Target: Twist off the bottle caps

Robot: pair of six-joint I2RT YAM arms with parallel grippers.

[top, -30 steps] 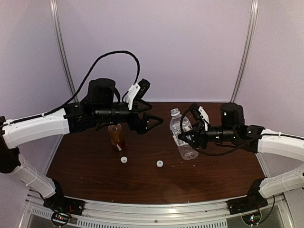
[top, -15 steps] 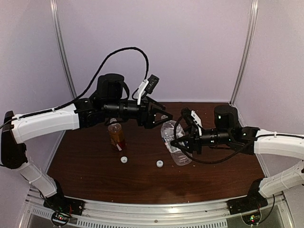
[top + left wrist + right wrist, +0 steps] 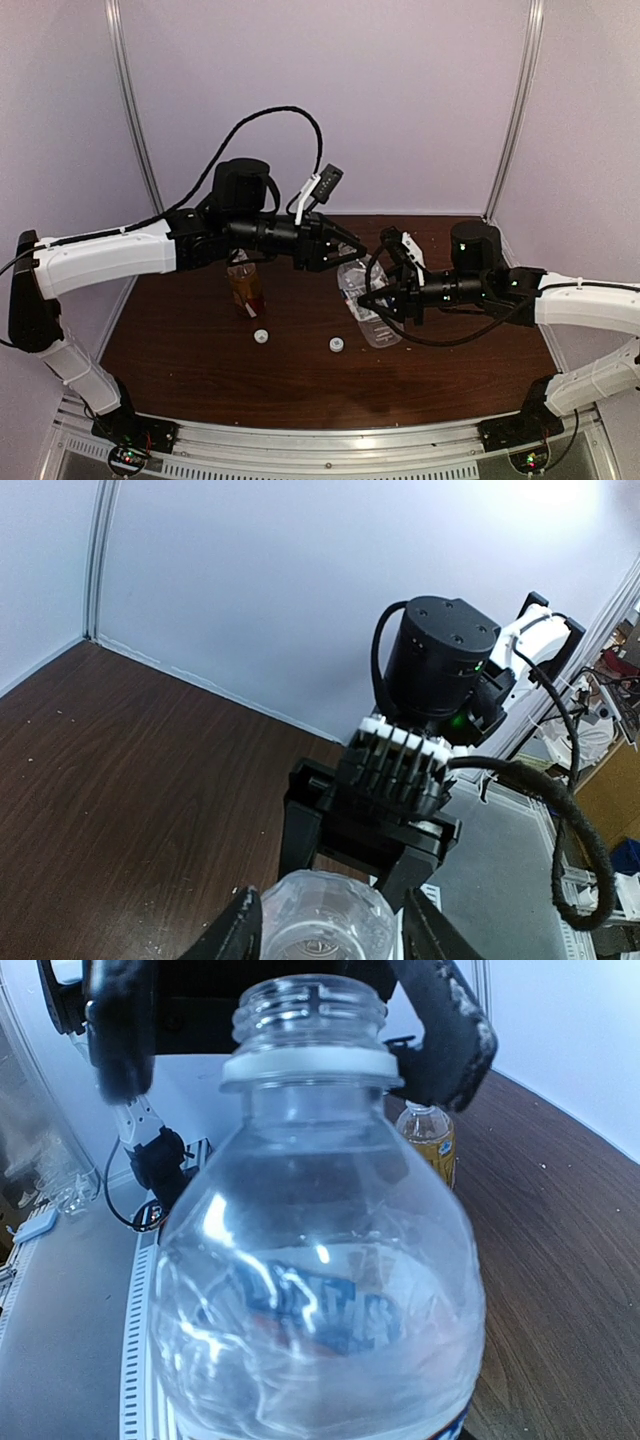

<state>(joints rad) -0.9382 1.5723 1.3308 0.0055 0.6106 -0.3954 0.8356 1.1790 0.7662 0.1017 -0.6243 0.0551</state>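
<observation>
The clear bottle [image 3: 378,328] with a blue-white label is held off the table, tilted left, with my right gripper [image 3: 372,298] shut on its body. Its threaded neck [image 3: 310,1005] is bare above a white ring. My left gripper [image 3: 348,255] is at that neck, one finger [image 3: 120,1030] on each side of it. Whether they press on it does not show. The amber bottle [image 3: 245,285] stands on the table under the left arm, its neck open. Two white bottle caps [image 3: 261,336] [image 3: 337,344] lie loose on the table in front.
The brown table [image 3: 180,360] is enclosed by pale walls at the back and sides. A black cable [image 3: 290,125] loops above the left arm. Both arms meet over the table's middle.
The left arm has swung right to the clear bottle's neck and its jaws have narrowed round it. The right gripper has shifted the bottle left and tilted it.
</observation>
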